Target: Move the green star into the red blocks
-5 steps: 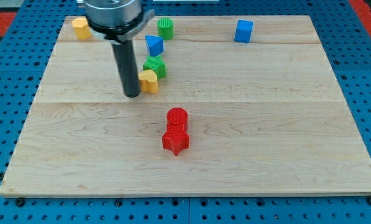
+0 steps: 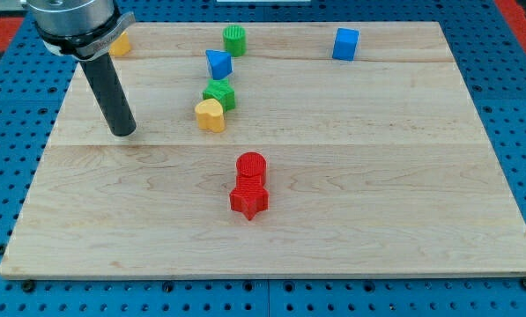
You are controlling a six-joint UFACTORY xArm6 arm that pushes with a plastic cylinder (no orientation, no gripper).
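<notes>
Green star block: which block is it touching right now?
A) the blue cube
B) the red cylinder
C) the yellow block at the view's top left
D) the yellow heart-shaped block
D: the green star sits against the yellow heart-shaped block just below it, far from the red blocks, and my tip stands apart at the view's left.

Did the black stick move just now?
Yes. My tip slid toward the view's left, away from the yellow heart block, which stayed beside the green star.
</notes>
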